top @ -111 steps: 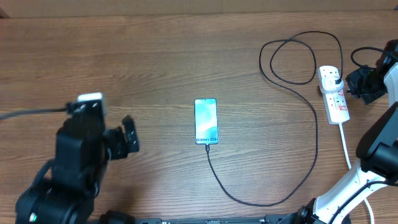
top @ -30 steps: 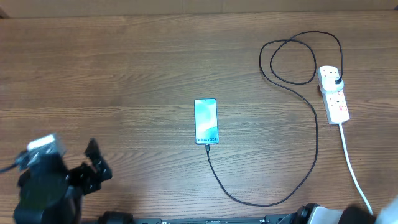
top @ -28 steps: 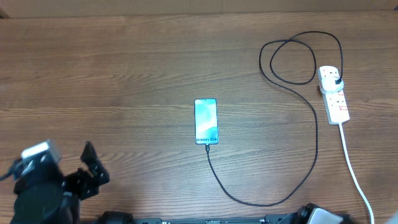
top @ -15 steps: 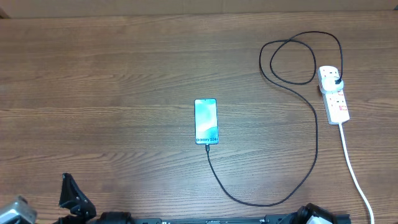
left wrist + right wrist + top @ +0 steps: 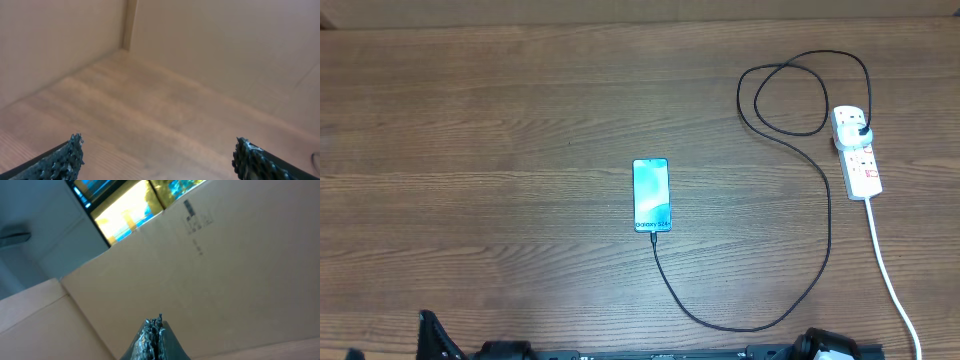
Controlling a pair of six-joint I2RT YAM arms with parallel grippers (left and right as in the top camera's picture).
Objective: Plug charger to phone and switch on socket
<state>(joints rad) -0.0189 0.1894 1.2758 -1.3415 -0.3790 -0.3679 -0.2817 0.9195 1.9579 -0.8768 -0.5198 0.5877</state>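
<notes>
Black looped charger (image 5: 830,225) meets slim phone (image 5: 651,195); left jaws wide, right jaws closed.

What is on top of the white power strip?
The charger's white plug sits in the second outlet from the far end of the socket. Its pins are hidden inside; the switch state is too small to tell.

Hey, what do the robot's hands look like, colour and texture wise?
Both are dark. The left hand has two black fingers with a rough, pebbled surface and jagged tips. The right hand shows the same grainy dark grey texture. No markings or cables show on them.
</notes>
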